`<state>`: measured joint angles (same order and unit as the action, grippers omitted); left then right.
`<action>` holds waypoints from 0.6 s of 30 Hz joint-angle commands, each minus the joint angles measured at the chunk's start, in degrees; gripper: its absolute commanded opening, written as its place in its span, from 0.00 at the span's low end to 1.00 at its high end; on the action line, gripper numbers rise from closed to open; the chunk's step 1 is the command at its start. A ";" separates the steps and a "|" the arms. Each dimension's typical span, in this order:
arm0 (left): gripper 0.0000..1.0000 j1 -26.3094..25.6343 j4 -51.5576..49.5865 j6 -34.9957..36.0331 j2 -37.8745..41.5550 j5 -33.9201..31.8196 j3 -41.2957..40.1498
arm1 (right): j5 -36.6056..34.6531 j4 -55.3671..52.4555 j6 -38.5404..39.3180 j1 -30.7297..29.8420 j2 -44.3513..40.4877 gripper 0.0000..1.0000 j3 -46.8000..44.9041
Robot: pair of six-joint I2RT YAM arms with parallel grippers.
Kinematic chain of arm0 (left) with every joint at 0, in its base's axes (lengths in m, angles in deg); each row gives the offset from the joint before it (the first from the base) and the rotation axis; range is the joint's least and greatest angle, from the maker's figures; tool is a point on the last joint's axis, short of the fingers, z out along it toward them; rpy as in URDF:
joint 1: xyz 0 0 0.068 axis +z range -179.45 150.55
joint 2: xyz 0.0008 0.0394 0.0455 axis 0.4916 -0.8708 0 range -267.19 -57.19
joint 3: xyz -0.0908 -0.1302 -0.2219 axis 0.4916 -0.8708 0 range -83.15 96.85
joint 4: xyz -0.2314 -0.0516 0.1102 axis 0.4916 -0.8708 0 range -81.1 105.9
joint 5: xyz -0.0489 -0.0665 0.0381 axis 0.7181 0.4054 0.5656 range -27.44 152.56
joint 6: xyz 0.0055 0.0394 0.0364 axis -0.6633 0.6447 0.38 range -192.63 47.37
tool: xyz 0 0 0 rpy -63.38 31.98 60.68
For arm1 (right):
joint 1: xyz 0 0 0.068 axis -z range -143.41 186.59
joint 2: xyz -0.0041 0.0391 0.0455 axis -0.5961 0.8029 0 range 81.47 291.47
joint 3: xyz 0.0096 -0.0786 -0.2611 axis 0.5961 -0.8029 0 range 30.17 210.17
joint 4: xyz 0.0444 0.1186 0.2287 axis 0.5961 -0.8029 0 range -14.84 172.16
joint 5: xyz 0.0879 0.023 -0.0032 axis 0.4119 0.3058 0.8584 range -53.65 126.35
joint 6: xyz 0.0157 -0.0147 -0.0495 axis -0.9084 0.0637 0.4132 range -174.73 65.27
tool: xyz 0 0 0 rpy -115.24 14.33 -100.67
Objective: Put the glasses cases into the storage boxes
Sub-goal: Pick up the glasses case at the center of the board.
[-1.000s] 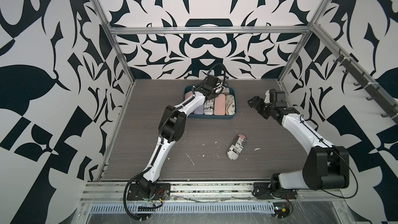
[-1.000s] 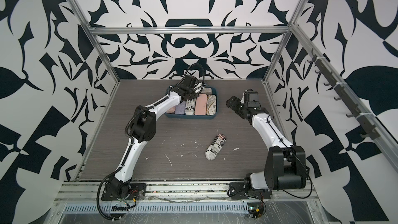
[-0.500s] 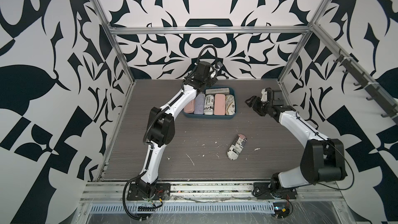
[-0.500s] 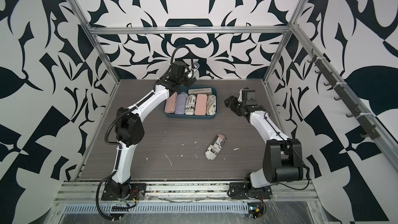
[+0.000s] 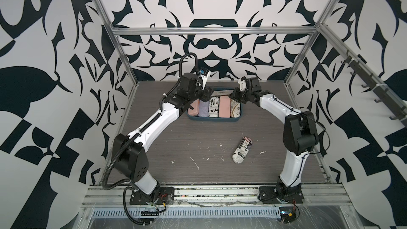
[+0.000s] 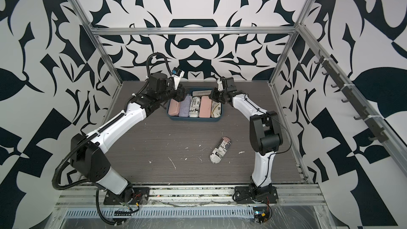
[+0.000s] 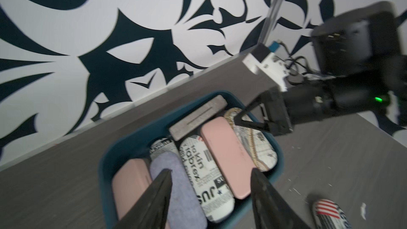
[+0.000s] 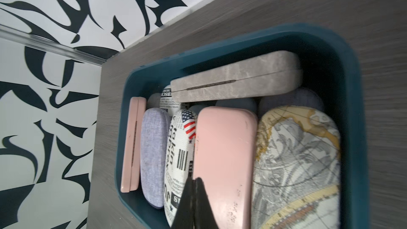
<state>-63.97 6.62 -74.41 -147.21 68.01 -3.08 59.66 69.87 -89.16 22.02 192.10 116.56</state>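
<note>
The dark teal storage box stands at the back of the table. Pink, lavender, newspaper-print, pink and map-print glasses cases lie side by side in it. A grey marbled case lies across its far end. One newspaper-print case with a US flag lies loose on the table. My left gripper hangs open and empty over the box's left end. Over the box's right end is my right gripper, shut on nothing.
White scraps dot the grey table in front of the box. Patterned walls and metal frame posts close in the table on three sides. A rail of hooks runs along the right wall.
My right gripper has moved left to the box's right end and shut. My left arm has drawn back toward the box's left end, its jaws somewhat narrower.
</note>
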 commanded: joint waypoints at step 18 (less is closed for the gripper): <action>0.91 -17.77 -10.60 -7.51 -11.69 12.38 -3.89 | -5.18 2.54 -0.54 11.44 -23.42 0.19 -17.01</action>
<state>-81.78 -2.95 -79.30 -156.91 74.62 -8.37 56.18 70.20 -89.34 32.65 173.59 101.04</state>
